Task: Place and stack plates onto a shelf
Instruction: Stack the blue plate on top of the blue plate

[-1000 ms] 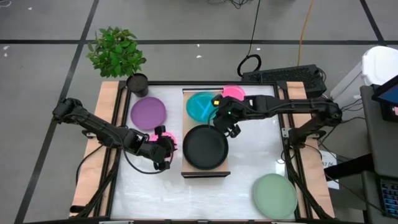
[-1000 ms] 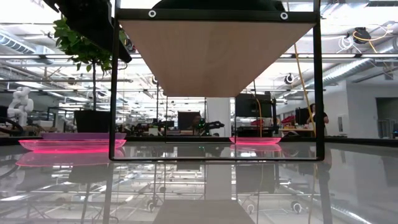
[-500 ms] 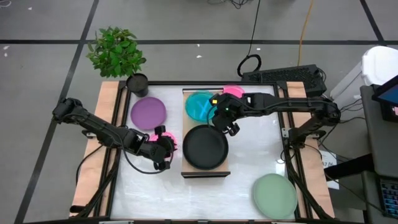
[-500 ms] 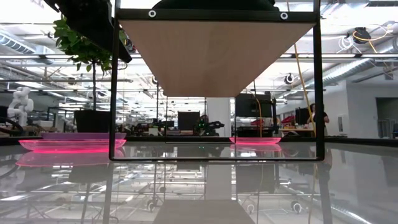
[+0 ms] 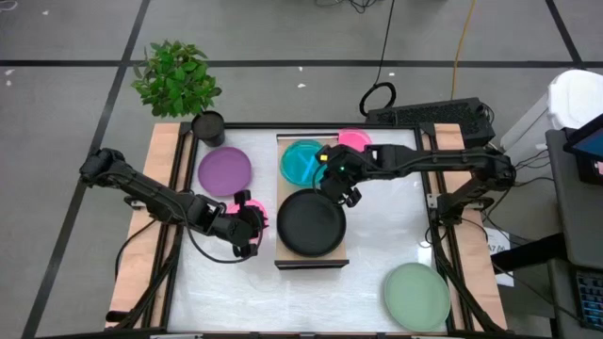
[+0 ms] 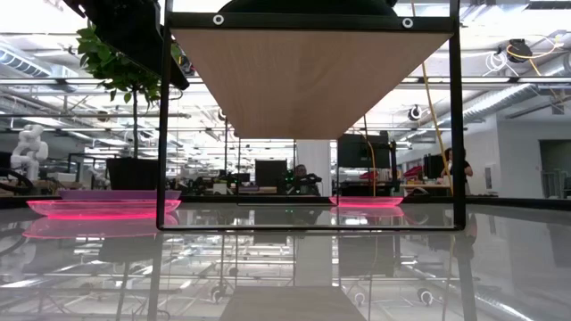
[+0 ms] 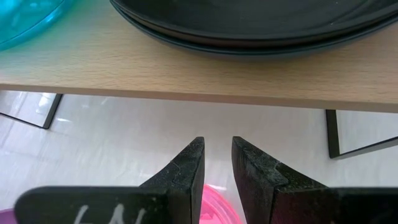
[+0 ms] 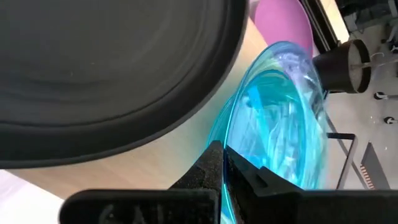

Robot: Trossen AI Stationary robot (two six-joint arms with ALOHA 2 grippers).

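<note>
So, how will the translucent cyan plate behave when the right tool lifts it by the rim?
The cyan plate looks thin and glossy, so probably light, stiff and slippery. Pinched at its edge by the right tool, it may pivot or slide out.

From above, the right arm covers part of the cyan plate (image 5: 303, 160) and part of a pink plate (image 5: 353, 139) behind it.

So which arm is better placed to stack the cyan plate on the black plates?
Right: the right gripper is pinching the cyan plate's rim beside the black plates. The left gripper hangs over a pink plate.
</note>
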